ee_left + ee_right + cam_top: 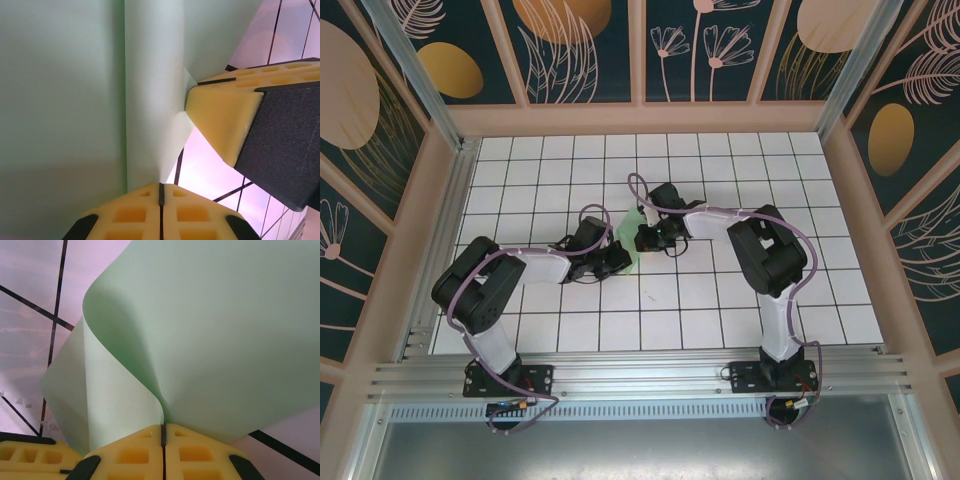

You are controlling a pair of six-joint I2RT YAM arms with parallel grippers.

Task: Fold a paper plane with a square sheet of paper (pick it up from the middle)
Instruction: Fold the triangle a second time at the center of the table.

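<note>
The square sheet of paper (632,222) is pale mint green and hangs curled between the two grippers over the middle of the table. In the left wrist view the paper (75,100) spreads across the left, and my left gripper (161,186) is shut on a narrow pinched fold of it. The right gripper's yellow pad (225,115) presses the sheet just beyond. In the right wrist view the paper (215,340) bends in a loop, and my right gripper (162,427) is shut on its edge. From above, the left gripper (615,262) and right gripper (648,238) almost touch.
The white grid-tiled table (720,300) stretches around both arms. Patterned wall panels (880,130) on a wooden frame enclose it at the back and sides. An aluminium rail (640,378) runs along the near edge with both arm bases.
</note>
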